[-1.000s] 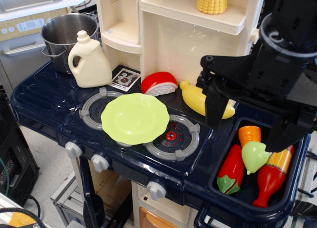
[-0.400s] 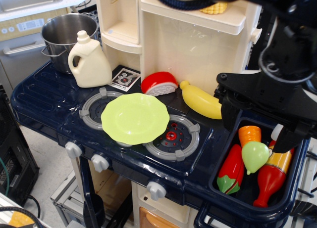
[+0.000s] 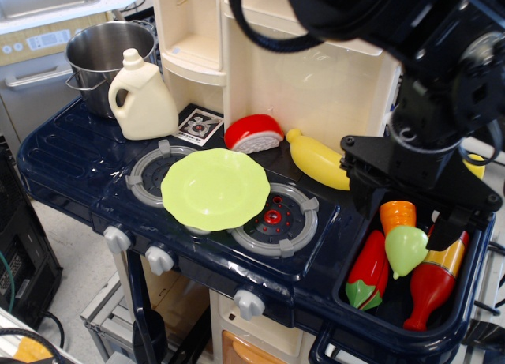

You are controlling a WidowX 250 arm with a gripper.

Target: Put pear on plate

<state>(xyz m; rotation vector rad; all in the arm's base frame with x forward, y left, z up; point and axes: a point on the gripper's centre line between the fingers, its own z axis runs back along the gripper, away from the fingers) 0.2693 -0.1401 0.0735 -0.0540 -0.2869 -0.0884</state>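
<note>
The light-green pear (image 3: pixel 405 250) lies in the dark blue sink basin (image 3: pixel 394 323) at the right, resting on a red pepper and a red bottle. The lime-green plate (image 3: pixel 215 188) with a wavy rim sits on the stove between the two burners, left of the sink. My black gripper (image 3: pixel 406 216) hangs just above the pear with its jaws open. One finger (image 3: pixel 364 202) is at the sink's left edge and the other finger (image 3: pixel 448 228) is right of the pear. It holds nothing.
An orange carrot (image 3: pixel 397 215), a red pepper (image 3: pixel 366 274) and a red and yellow bottle (image 3: pixel 431 280) share the sink. A yellow banana (image 3: pixel 319 159) and a red wedge (image 3: pixel 253 133) lie behind the stove. A cream jug (image 3: pixel 142 97) and a steel pot (image 3: pixel 101 53) stand at the back left.
The gripper has moved right and down over the sink and now straddles the pear from above. The pear and the plate have not moved.
</note>
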